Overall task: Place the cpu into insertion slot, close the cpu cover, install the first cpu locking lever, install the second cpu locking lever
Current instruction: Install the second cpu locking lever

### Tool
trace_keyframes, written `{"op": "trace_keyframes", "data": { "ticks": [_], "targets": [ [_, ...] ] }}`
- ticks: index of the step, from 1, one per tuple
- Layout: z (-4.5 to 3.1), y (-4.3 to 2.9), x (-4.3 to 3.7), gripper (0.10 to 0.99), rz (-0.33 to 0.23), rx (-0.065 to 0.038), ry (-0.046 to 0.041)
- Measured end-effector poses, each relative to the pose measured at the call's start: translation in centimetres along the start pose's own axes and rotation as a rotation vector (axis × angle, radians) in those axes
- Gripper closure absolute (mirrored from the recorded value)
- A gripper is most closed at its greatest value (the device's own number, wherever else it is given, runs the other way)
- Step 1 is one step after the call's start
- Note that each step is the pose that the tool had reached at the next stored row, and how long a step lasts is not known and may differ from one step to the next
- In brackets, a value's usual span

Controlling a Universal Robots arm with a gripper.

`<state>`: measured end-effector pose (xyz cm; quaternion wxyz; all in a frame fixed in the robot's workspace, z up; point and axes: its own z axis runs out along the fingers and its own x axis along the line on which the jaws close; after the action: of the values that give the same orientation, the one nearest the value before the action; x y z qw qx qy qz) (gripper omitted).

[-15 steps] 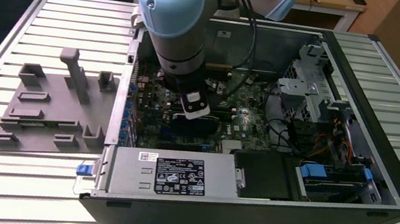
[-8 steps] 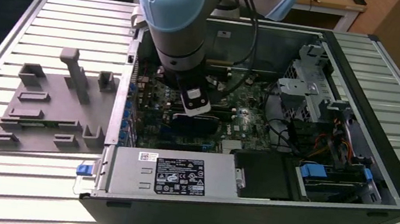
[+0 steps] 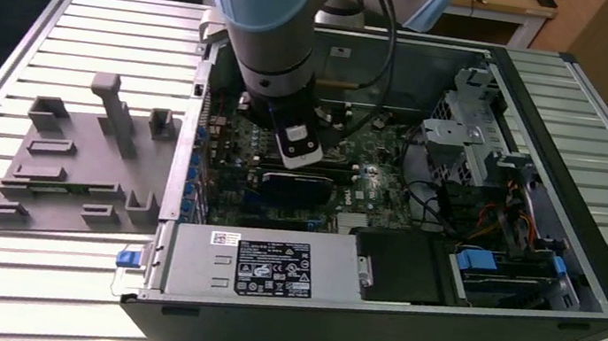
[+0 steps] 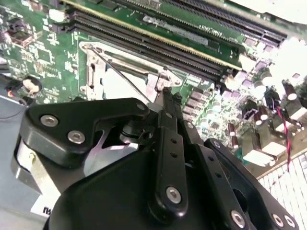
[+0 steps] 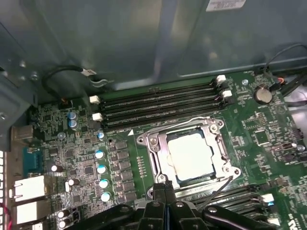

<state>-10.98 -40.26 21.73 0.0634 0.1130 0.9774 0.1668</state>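
Going from the exterior view's left: the grey plastic fixture lies on the slatted table at centre-left of the frame, then comes the open computer case, with my arm reaching down into its upper middle over the green motherboard. In the first wrist view, capacitors stand at lower left, the long memory slots run across the middle, and right of centre sits the insertion slot with the cpu already lying flat in it, its pale top showing through the window of the cpu cover, which looks lowered around it. My gripper is at the bottom centre of that frame, fingertips pressed together and holding nothing, tips just at the socket's near edge beside a thin wire locking lever. Whether that lever is already hooked under its tab I cannot tell. My worry from here: closed tips this narrow could slide off the springy wire, and a slip would drive them into the cover or the small parts nearby. If the chip sits slightly crooked, clamping pressure could bend the contacts beneath.
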Motion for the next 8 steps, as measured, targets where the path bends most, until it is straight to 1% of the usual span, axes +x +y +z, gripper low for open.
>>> {"op": "trace_keyframes", "data": {
  "ticks": [6,7,8],
  "targets": [
    [-1.28,0.47,-0.12,0.984,0.0,0.001,-0.0001],
    [-1.52,0.56,-0.14,0.984,0.0,0.003,-0.0005],
    [-1.79,0.66,-0.16,0.984,-0.001,0.007,-0.0014]
  ]
}}
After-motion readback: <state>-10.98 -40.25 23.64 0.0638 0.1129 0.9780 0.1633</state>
